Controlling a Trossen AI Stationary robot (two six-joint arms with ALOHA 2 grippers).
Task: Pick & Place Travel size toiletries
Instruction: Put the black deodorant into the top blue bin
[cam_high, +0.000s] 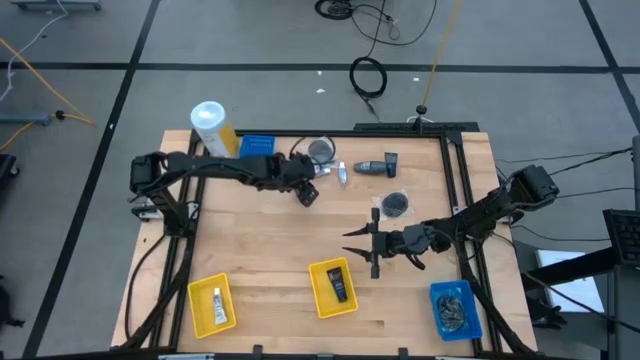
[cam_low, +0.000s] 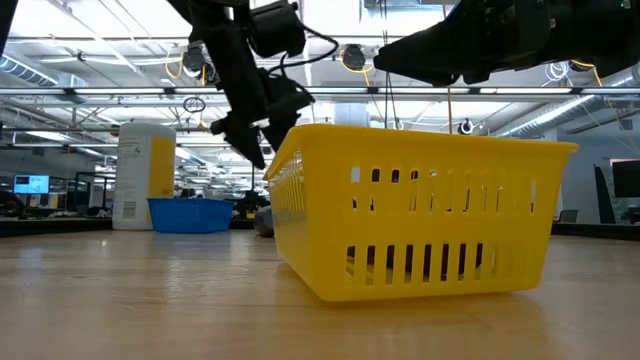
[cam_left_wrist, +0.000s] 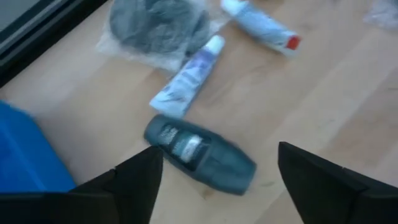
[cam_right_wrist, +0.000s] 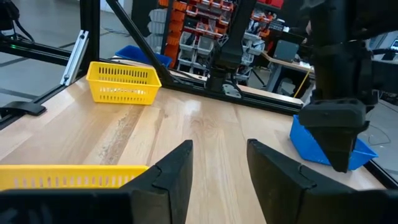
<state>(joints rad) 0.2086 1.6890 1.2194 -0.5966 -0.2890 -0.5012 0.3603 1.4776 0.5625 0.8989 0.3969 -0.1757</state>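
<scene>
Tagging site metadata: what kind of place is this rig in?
Probably an industrial lab or workshop: the low view shows open ceiling trusses with strip lights, the right wrist view shows shelves of red and orange parts bins, and the high view shows cables on a tape-marked floor.

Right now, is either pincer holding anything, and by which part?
Nothing is held. The left pincer is open above a dark bottle, not touching it. The right pincer is open and empty over the table.
</scene>
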